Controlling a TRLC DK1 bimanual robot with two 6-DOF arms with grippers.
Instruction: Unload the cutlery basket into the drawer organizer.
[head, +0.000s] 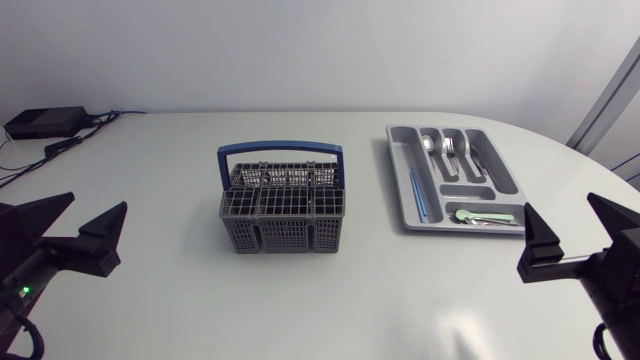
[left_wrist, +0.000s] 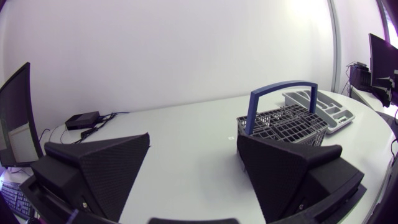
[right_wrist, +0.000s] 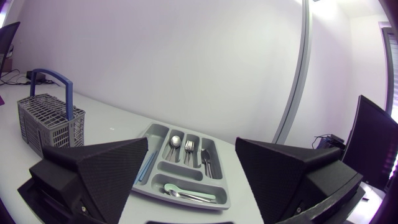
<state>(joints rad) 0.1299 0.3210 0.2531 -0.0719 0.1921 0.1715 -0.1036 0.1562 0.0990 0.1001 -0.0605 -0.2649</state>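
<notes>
Because the basket (head: 283, 220) at mid-table shows nothing inside, unloading looks done: cutlery (head: 450, 148) lies sorted in the organizer (head: 399, 178) to its right. Left gripper (head: 98, 203) and right gripper (head: 558, 203) hang released, jaws wide, parked at the near corners, clear of both.

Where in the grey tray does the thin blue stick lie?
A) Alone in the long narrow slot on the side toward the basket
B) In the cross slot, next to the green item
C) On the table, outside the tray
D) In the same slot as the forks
A: the blue stick lies alone in the long narrow slot of the tray, on the side facing the basket.
</notes>
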